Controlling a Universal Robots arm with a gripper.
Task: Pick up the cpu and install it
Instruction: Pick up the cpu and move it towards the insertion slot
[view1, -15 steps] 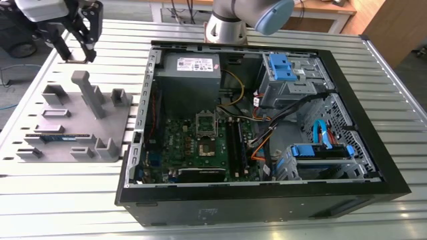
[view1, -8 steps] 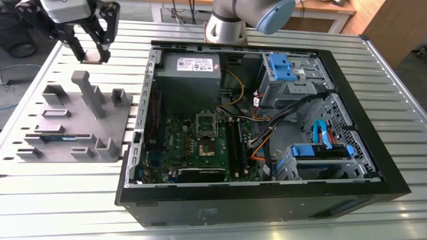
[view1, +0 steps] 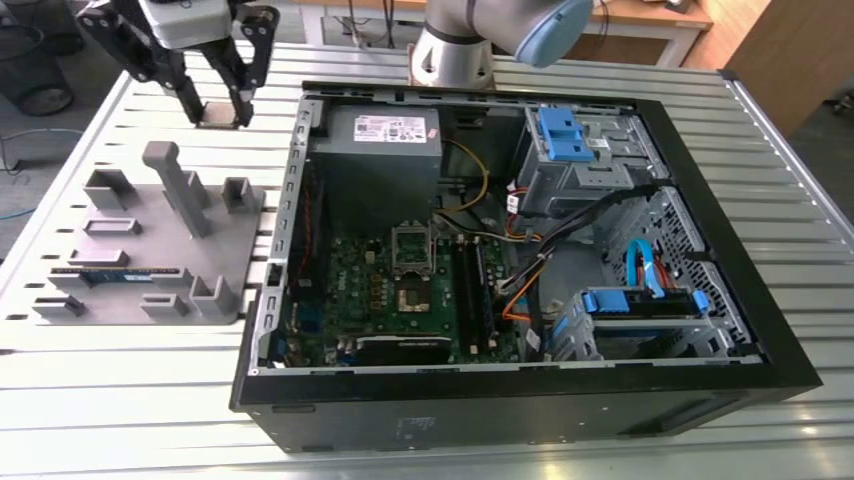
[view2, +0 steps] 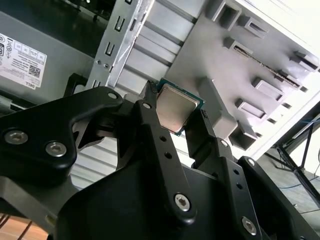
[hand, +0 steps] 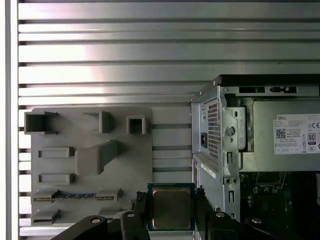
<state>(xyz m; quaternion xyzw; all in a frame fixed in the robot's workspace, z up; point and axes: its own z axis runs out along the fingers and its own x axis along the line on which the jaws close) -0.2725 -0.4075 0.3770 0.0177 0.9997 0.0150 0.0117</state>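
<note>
Above the counter (view1: 120, 400), near the grey parts tray (view1: 147, 215) and beside the open PC case (view1: 534, 405), the end effector (view1: 220, 115) is clamped on the cpu (view2: 176, 109), w/ fingers on opp. edges and the metal top visible in both wrist views. A memory stick (hand: 75, 196) lies in a tray slot.

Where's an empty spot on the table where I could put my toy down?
The slatted table is bare at the exterior view's lower left, next to the grey parts holder, and at the exterior view's right of the computer case. Inside the case it is crowded with cables. The gripper holds the cpu near the holder.
</note>
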